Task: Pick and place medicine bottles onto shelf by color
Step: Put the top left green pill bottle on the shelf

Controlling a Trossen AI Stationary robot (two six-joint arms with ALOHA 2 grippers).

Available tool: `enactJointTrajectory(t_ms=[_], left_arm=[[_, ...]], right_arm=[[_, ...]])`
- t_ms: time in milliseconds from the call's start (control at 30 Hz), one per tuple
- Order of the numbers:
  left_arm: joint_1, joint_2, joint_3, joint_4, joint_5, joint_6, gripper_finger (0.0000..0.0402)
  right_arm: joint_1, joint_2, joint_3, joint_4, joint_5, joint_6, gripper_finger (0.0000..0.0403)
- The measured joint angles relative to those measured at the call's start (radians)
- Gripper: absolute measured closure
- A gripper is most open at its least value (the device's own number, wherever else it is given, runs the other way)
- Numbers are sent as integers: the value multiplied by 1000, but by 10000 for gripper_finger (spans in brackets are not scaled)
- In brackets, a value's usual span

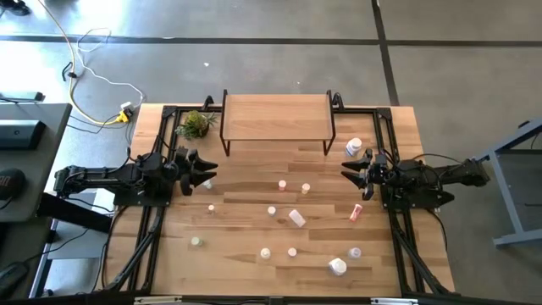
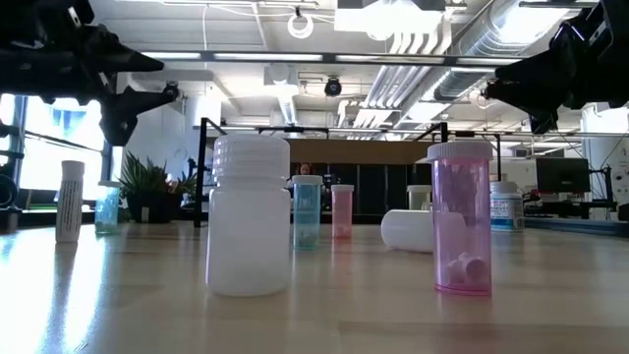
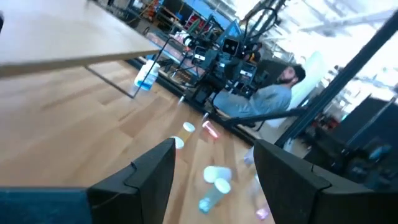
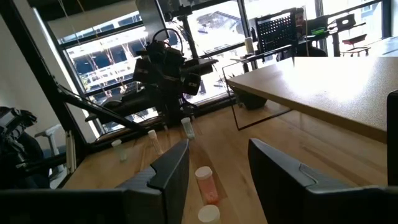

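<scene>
Small bottles, white, pink and orange, stand or lie scattered over the table's middle and near half, such as a pink one (image 1: 283, 184) and a white one lying down (image 1: 296, 219). In the low view a large white bottle (image 2: 249, 216) and a pink bottle (image 2: 461, 218) stand nearest. The light-wood shelf (image 1: 275, 119) on black legs stands at the far edge, its top bare. My left gripper (image 1: 206, 169) hovers open at the table's left side, near a white bottle (image 1: 207, 183). My right gripper (image 1: 347, 169) hovers open at the right side, with a red-orange bottle (image 1: 356, 212) lying nearer than it.
A small green plant (image 1: 196, 124) stands left of the shelf. A larger white bottle with a blue label (image 1: 354, 146) stands by the shelf's right leg. Black frame rails (image 1: 152, 229) run along both table sides. A person (image 3: 267, 93) sits beyond the table's right side.
</scene>
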Motion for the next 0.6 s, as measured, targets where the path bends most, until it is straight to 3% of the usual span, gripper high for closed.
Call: enactJointTrajectory(t_ms=[267, 433, 600], left_arm=[[0, 0, 0, -3, 0, -63, 186], [0, 0, 0, -50, -39, -75, 160], [0, 0, 0, -54, -46, -184, 134]], right_arm=[[0, 0, 0, 0, 0, 0, 247], [0, 0, 0, 0, 0, 0, 247], [0, 0, 0, 0, 0, 0, 247]])
